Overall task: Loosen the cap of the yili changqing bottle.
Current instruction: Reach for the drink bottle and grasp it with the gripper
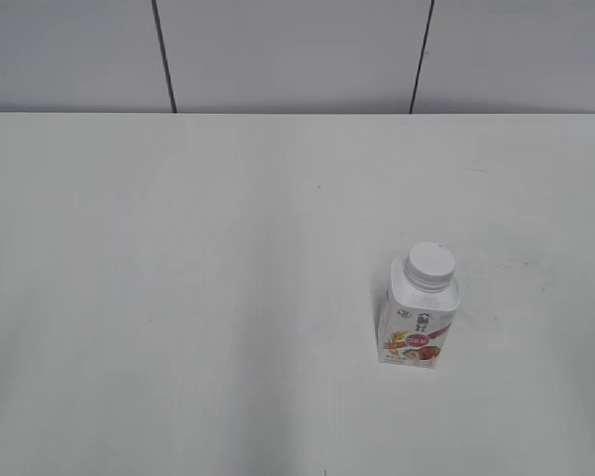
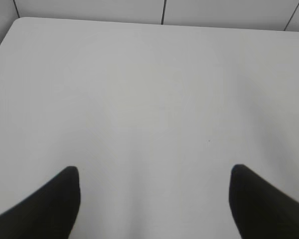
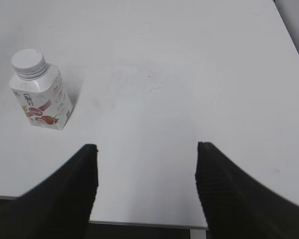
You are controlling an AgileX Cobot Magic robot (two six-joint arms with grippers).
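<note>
The yili changqing bottle [image 1: 417,322] stands upright on the white table, right of centre in the exterior view. It is squat and white, with a pink band and a red fruit picture on its label. Its white ribbed cap [image 1: 430,263] sits on the neck. The bottle [image 3: 41,101] and cap [image 3: 28,61] also show at the left of the right wrist view. My right gripper [image 3: 147,148] is open and empty, near the table's front edge, with the bottle ahead to its left. My left gripper [image 2: 154,172] is open and empty over bare table; no bottle shows there. Neither arm shows in the exterior view.
The white table [image 1: 178,297] ends at a grey panelled wall [image 1: 297,50] at the back. The table's front edge [image 3: 139,224] lies under my right gripper. The table's rounded far left corner [image 2: 17,22] shows in the left wrist view.
</note>
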